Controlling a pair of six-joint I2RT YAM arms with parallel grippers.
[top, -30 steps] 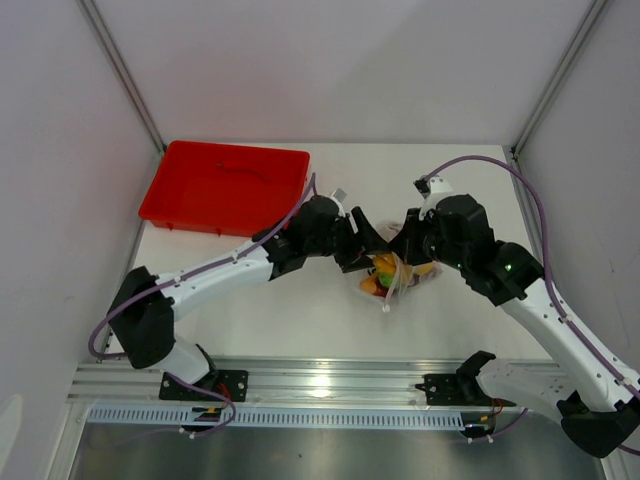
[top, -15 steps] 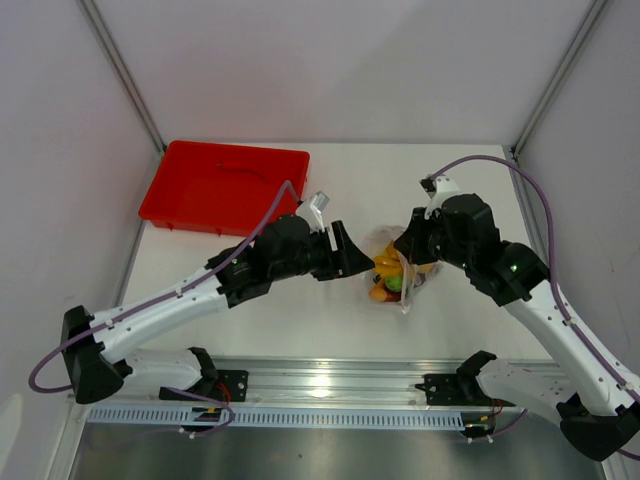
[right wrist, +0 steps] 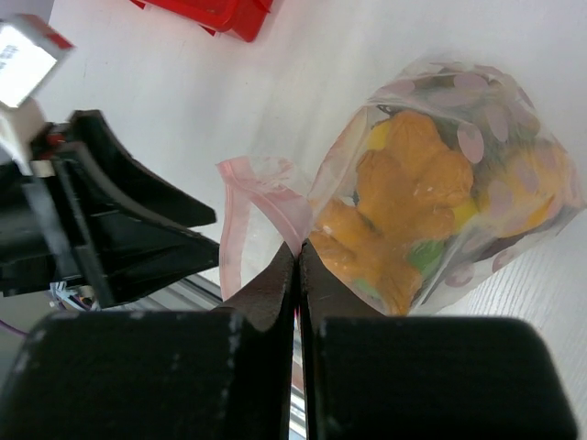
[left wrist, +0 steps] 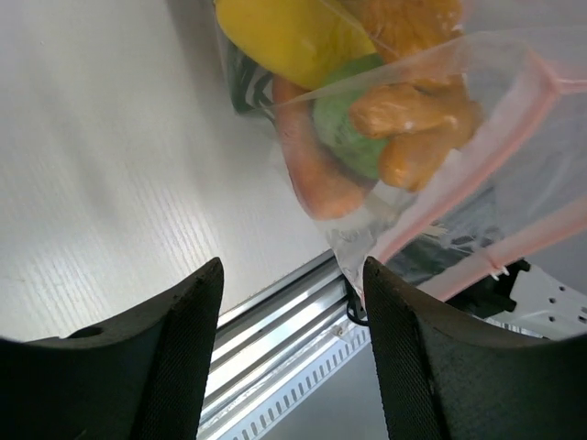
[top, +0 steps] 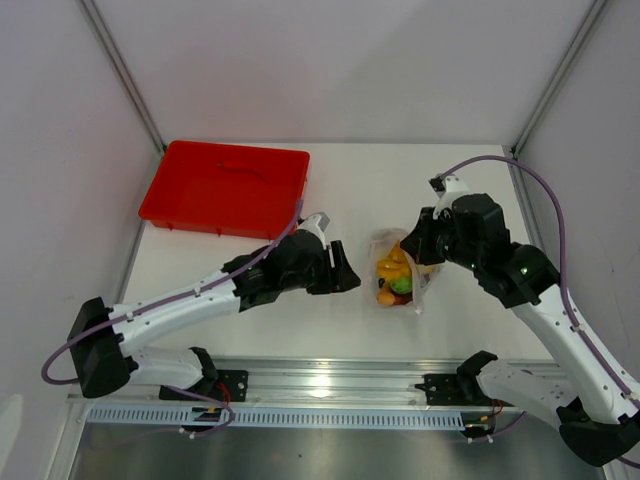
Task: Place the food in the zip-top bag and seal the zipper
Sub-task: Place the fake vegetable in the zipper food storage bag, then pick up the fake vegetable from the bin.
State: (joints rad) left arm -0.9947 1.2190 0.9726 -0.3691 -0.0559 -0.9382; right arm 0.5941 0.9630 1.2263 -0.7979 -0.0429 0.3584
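Red tray (top: 225,187) sits at the far left of the worktop (top: 350,190), same spot as before

Left gripper (top: 342,279) has pulled back since half a second ago. Then it was up against the bag, now it sits nearer the front edge and clear of it, with bare worktop between. Jaws part open with nothing between them, seen plainly in the left wrist view (left wrist: 292,275)

Zip-top bag (top: 415,295) lies mid-worktop between the two grippers, in about the same spot as in the earlier frame. Long axis runs roughly far-to-near with a slight tilt to the right at the near end. Food (top: 392,272) is inside: yellow, green and orange pieces bunched in the middle and near part. Zipper (right wrist: 275,197) is on the right side, running from the right gripper toward the front rail. In the left wrist view the pink strips (left wrist: 477,165) run apart, not pressed together. Cannot tell if the bag's underside rests fully on the worktop

Right gripper (top: 412,250) is at the bag's right side, jaws clenched on the zip-top bag at the pink strip fold (right wrist: 296,255), no gap between them
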